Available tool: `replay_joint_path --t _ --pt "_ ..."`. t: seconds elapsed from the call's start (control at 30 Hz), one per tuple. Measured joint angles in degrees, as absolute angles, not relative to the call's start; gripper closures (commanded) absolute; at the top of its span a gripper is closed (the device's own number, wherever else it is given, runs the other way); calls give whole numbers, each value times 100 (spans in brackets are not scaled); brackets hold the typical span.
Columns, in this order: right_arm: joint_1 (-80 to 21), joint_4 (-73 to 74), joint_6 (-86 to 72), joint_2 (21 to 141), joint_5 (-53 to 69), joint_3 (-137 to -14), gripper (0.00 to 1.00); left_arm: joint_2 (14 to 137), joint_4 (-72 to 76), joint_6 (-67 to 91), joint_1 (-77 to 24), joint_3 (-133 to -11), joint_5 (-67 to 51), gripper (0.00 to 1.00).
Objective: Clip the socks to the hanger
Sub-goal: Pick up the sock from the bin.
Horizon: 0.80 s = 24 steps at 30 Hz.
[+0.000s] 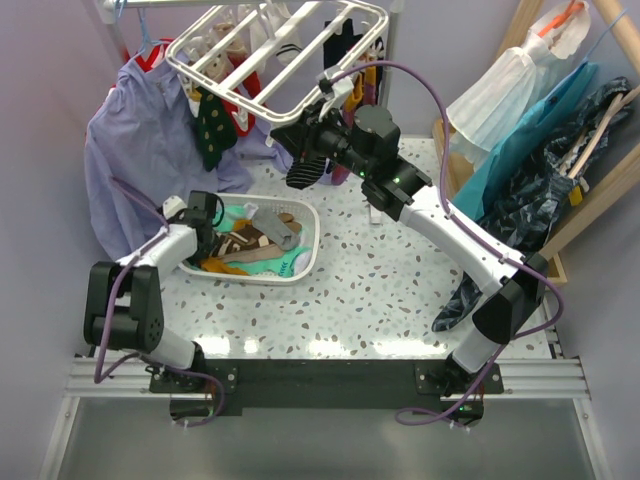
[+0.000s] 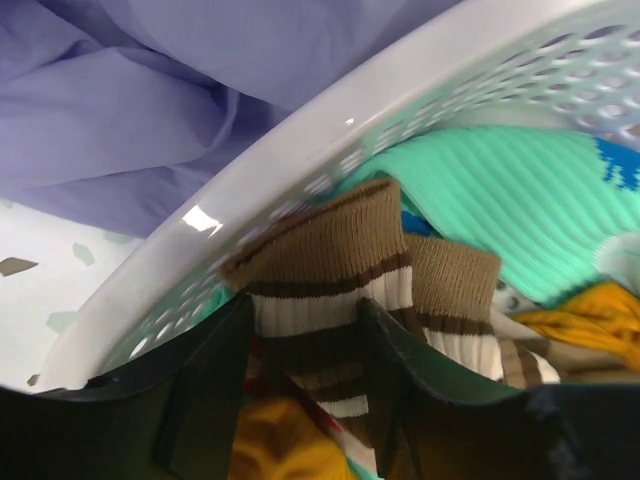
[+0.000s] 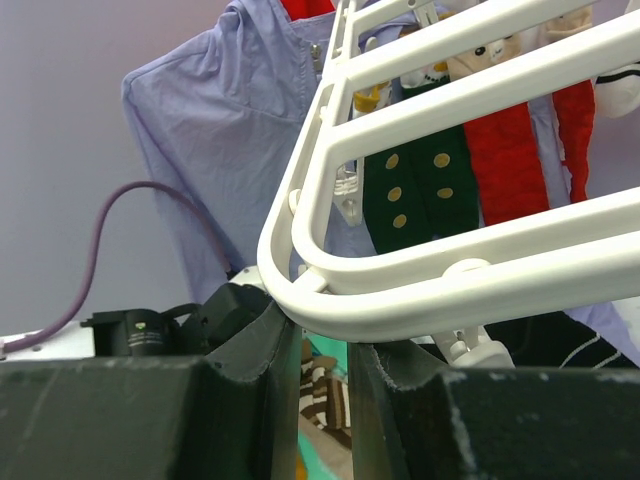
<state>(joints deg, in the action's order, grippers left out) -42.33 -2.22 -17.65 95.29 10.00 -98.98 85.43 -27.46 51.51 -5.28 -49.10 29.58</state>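
**Operator:** Which step is in hand?

**Technician:** Pick-up. The table (image 1: 380,290) carries the laundry basket (image 2: 300,150) at its left, close against the hanging lavender shirt (image 1: 130,150). The hanger (image 3: 480,280) hangs above the far side with several socks (image 3: 420,190) already clipped on. The right gripper (image 3: 325,400) is closed on the hanger's near rim and braces it. The left gripper (image 2: 305,340) is down in the basket, with its fingers on either side of the cuff of a brown-cream striped sock (image 2: 320,260) — whether they press it firmly cannot be told.

**Operator:** What does the next move call for, and what room is there?

**Technician:** Probably a firm grip on that cuff alone, a straight lift over the basket wall, then carriage to the free clip (image 3: 480,350) just beside the right gripper. The basket rim crowds the left finger and the shirt lies just beyond it — open table lies to the right. The teal sock (image 2: 500,190) beside it may drag along.
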Motion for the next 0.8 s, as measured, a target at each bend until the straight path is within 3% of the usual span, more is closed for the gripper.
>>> replay_joint_path --t 0.07,0.1,0.2,0.57,0.8 --pt "-4233 -220 -1747 9529 1000 -9898 96 8753 -2707 5164 -484 -4952 2904 64" --pt "-4233 -220 -1741 9529 1000 -9898 96 8840 -2696 5170 -464 -4974 2871 73" --pt "-4233 -220 -1710 9529 998 -9896 96 9026 -2705 5186 -449 -5087 2786 89" --pt "-4213 -220 -1680 9529 998 -9889 96 8698 -3074 4853 -460 -5590 2681 98" --pt "-4204 -217 -1682 9529 1000 -9889 96 8239 -3146 4515 -851 -5981 2941 97"
